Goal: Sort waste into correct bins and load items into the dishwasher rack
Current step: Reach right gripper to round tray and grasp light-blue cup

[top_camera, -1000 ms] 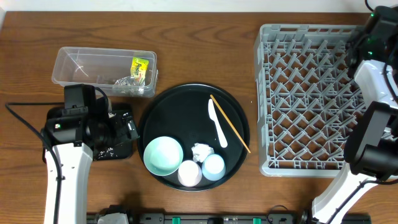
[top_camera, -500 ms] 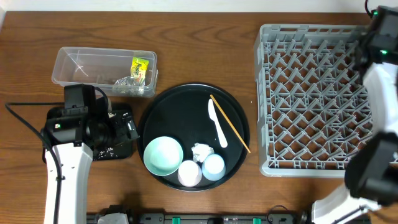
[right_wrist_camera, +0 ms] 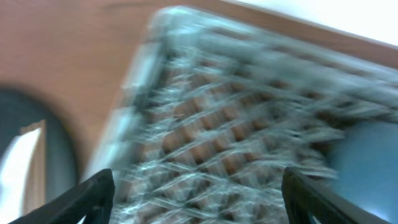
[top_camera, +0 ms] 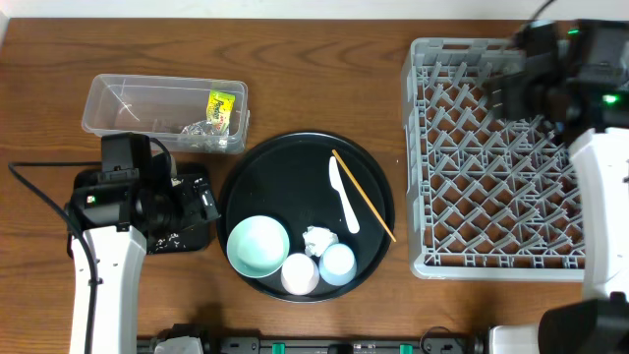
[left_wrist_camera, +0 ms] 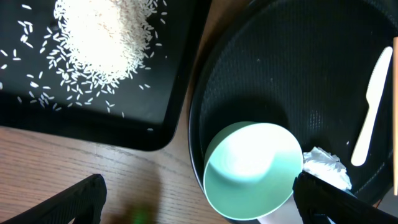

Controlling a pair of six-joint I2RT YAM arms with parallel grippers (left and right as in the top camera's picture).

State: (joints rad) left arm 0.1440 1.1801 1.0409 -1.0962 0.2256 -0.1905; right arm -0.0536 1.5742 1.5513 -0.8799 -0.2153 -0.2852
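My left gripper (top_camera: 202,203) (left_wrist_camera: 199,208) is open and empty, over the gap between the shallow black tray (top_camera: 193,234) (left_wrist_camera: 168,118) and the round tray. Loose rice (left_wrist_camera: 102,37) lies in the shallow tray. The clear tub (top_camera: 118,108) holds the yellow-green packet (top_camera: 223,105) and clear wrapper (top_camera: 200,130). On the round tray are the mint bowl (top_camera: 257,246) (left_wrist_camera: 252,171), pink cup (top_camera: 300,274), light-blue cup (top_camera: 337,263), tissue (top_camera: 316,239) (left_wrist_camera: 326,167), knife (top_camera: 343,195) (left_wrist_camera: 371,99) and chopsticks (top_camera: 364,195). My right gripper (top_camera: 503,90) (right_wrist_camera: 199,199) is open and empty above the grey rack (top_camera: 491,177) (right_wrist_camera: 236,124). No dark-blue bowl shows overhead.
The large round black tray (top_camera: 295,162) (left_wrist_camera: 280,62) sits between the bins and the rack. The right wrist view is motion-blurred; a bluish shape (right_wrist_camera: 367,162) shows at its right edge. Bare wooden table (top_camera: 324,69) lies behind the round tray.
My right arm has swung from the rack's far right edge leftward over the rack's back part. The left arm and all objects have stayed where they were.
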